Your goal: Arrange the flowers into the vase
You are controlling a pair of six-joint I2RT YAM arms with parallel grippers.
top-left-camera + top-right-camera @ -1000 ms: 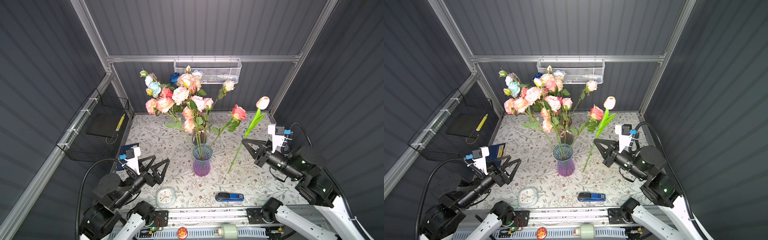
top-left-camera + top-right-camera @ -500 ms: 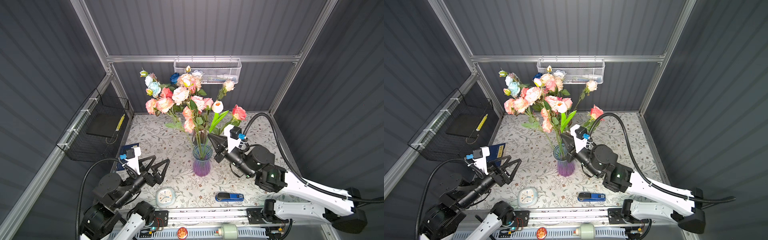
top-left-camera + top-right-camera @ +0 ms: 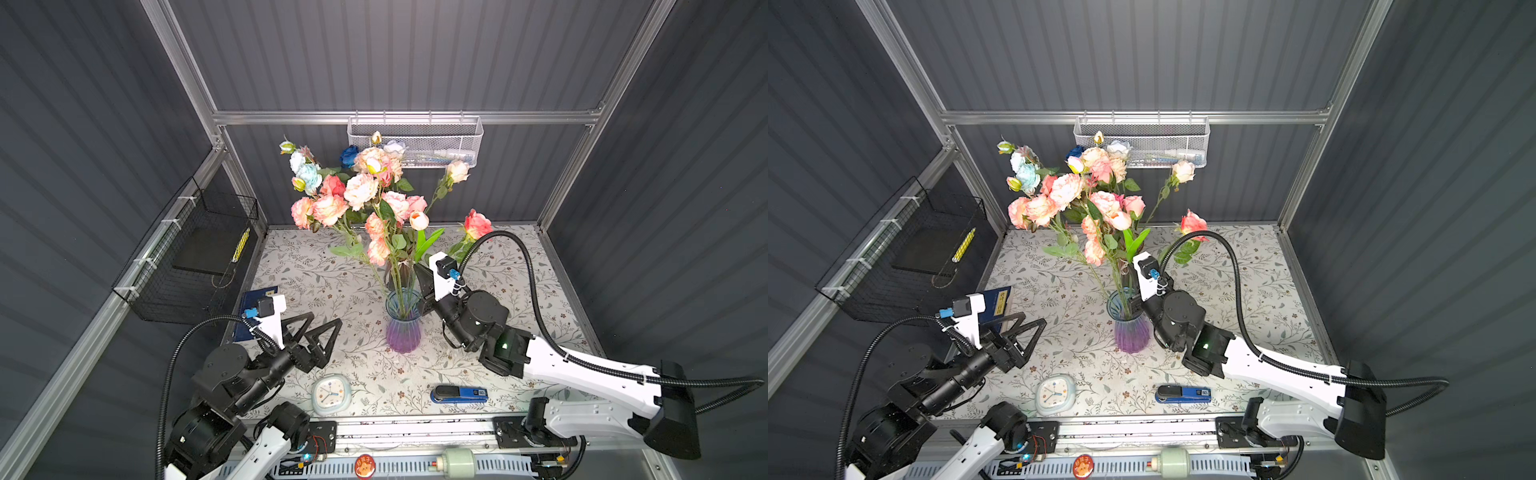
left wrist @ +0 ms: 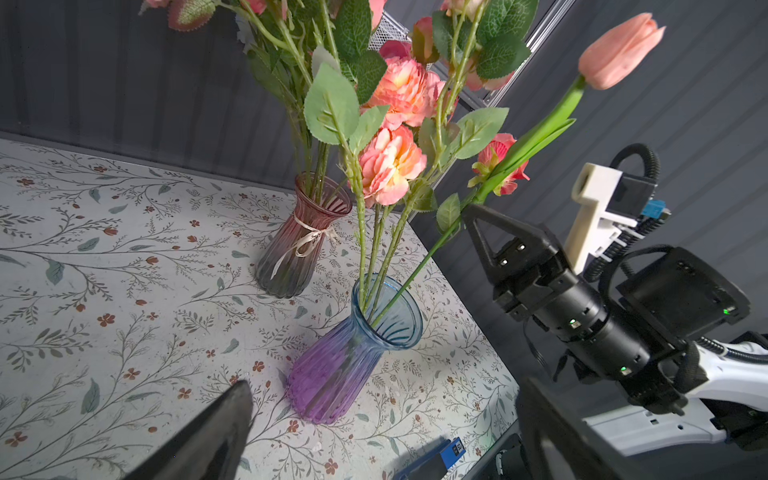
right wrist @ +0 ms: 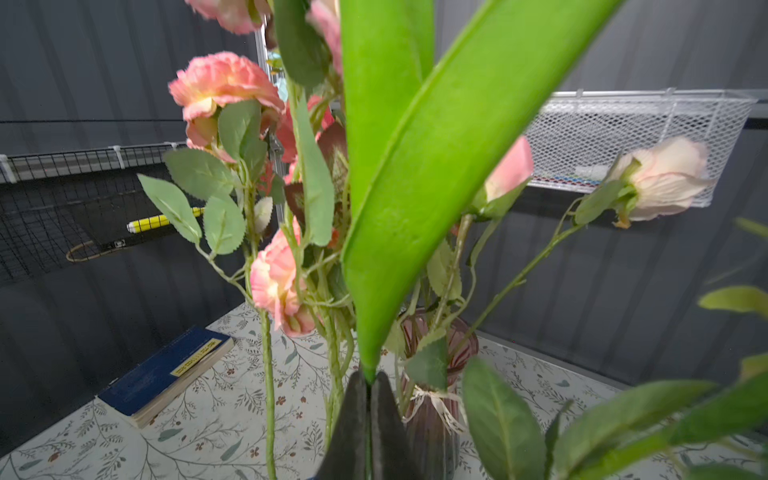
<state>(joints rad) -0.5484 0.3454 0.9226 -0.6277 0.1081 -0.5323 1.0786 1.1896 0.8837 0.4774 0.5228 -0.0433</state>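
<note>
Right gripper [image 4: 466, 212]: fingers pressed together on the green stem of a pink tulip [image 4: 619, 50]. The grip sits low on the stem, under its long leaf. In the right wrist view the 2 fingertips [image 5: 353, 415] meet, with the leaf base rising straight out from between them.

Below the fingertips the stem slants down into the mouth of the blue-to-purple vase [image 4: 345, 361]. Its lower end is inside the rim, beside several other stems. The bloom stands high above the fingers, leaning away from the bunch.

Flowers [image 3: 361, 191]: pink, peach, white and blue blooms, upright in 2 vases. The blue one is just beside the right fingers. A red-grey vase with a ribbon [image 4: 297, 249] is just beyond them.

Left gripper [image 3: 326, 318]: fingers spread wide, nothing between them. It is over the patterned table [image 3: 311, 266], pointing toward the blue vase and well apart from it.

A clock [image 3: 331, 392] lies near the left fingers, on their base side. A blue stapler [image 3: 459, 394] lies well behind the right fingers, by the table's front edge.
</note>
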